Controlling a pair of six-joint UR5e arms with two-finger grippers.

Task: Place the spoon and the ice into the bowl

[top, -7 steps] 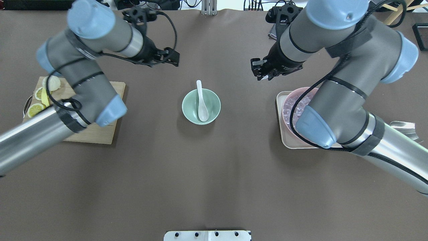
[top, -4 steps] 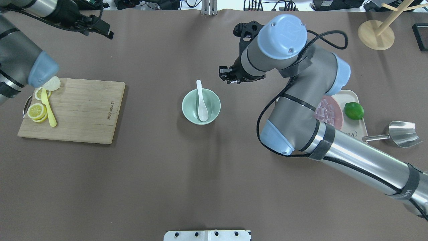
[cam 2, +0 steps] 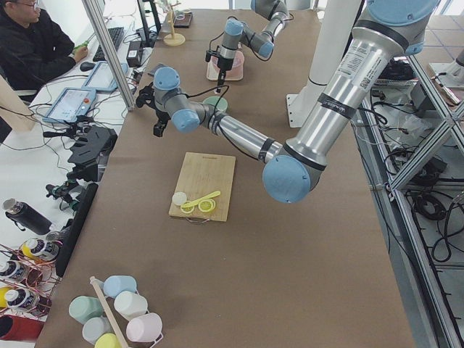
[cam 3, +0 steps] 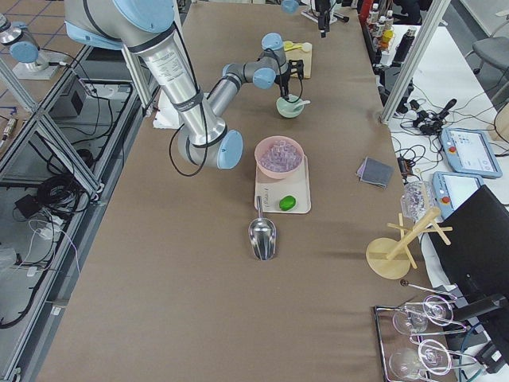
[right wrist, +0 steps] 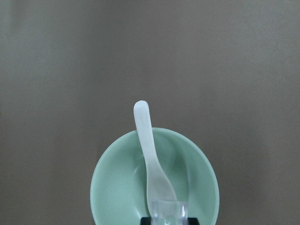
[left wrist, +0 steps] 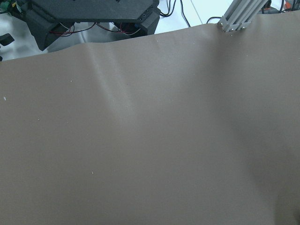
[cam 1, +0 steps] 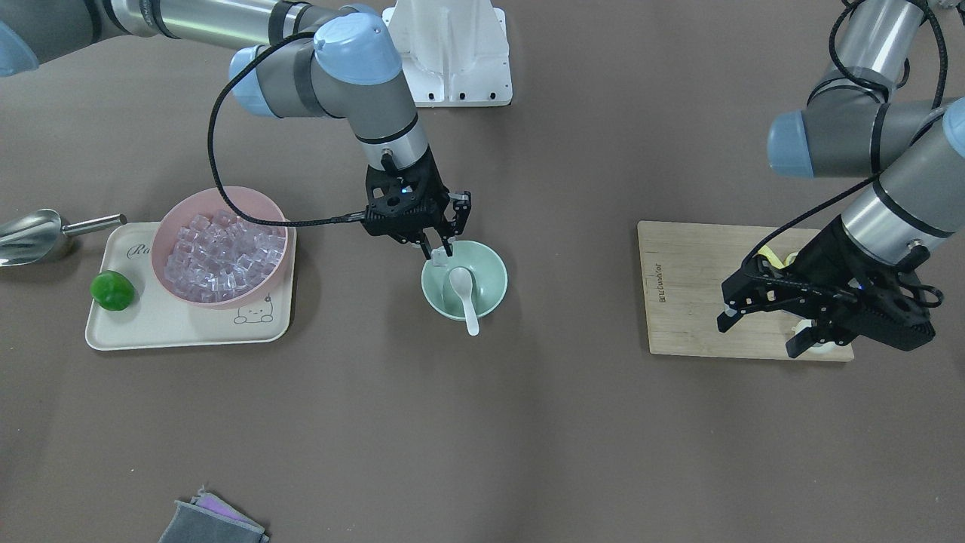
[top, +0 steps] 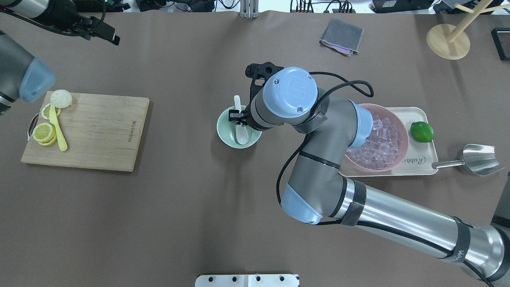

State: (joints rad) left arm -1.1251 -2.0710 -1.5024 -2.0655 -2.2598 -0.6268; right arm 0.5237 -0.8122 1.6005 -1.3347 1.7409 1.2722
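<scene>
The mint-green bowl stands at the table's middle, also in the overhead view and the right wrist view. The white spoon lies in it, scoop down, its handle resting over the far rim; it also shows in the right wrist view. My right gripper hangs just above the bowl's inside, shut on a clear ice cube, seen between the fingertips in the right wrist view. My left gripper is open and empty, held high over the far left corner.
A pink bowl full of ice cubes stands on a cream tray with a lime. A steel scoop lies beside the tray. A wooden board at the left bears lemon slices and a yellow utensil. A grey cloth lies far back.
My right gripper has moved left from beside the bowl to over it, with the ice cube in it. My left arm has drawn back to the far left corner.
</scene>
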